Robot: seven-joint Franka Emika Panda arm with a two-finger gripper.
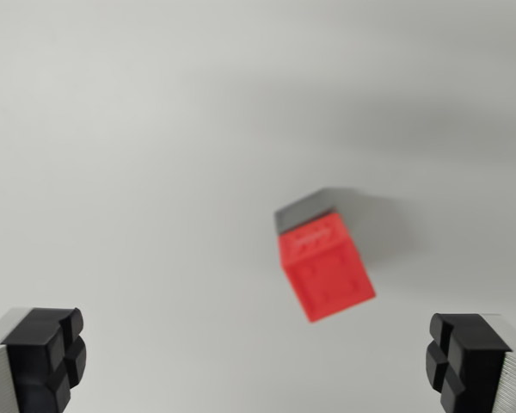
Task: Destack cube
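A red cube [327, 268] sits on a grey cube [305, 211], of which only a strip shows behind the red one's top edge. The stack stands on a pale grey surface, right of the wrist view's centre. My gripper [256, 361] is open, with black fingertips [45, 357] low at the wrist view's left and at its right. Nothing is between them. The stack lies above and between the fingertips in the picture, apart from both. The picture is a little blurred.
The pale grey surface [155, 129] fills the whole view. A soft shadow falls to the right of the stack.
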